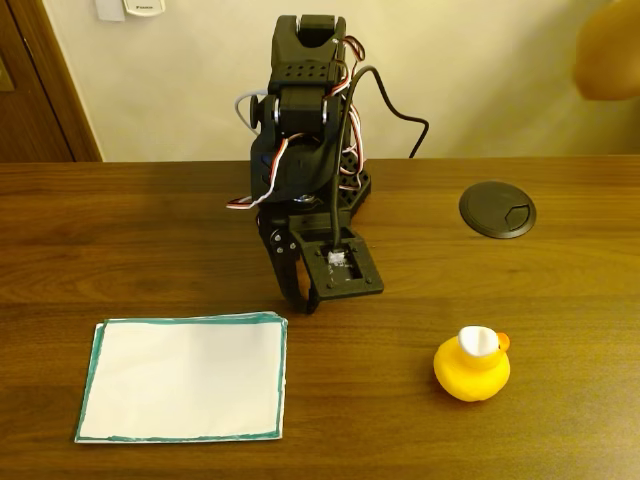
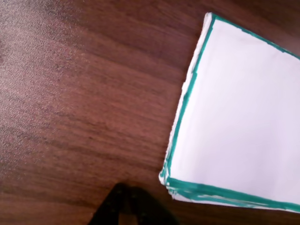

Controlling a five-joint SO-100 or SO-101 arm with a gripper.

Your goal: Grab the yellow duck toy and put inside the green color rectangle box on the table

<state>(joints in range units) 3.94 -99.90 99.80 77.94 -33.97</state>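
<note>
Green-bordered white paper, the green color rectangle box (image 1: 183, 378), lies flat on the wood-grain tabletop (image 1: 120, 250) at front left in the fixed view. Well apart at front right sits the yellow duck toy (image 1: 472, 366), round, white-capped. Between them, farther back, the black claw (image 1: 303, 300) points down, fingers together and holding nothing. A round black grommet (image 1: 497, 208) sits behind the duck. From the wrist view, the paper's corner (image 2: 234, 117) lies just beside the claw tips (image 2: 125, 206).

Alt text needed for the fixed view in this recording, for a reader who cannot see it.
A black robot arm folds down at the back of a dark wood table, its gripper low and apparently shut. A green-bordered white sheet lies front left, a yellow duck toy front right, apart.
</note>
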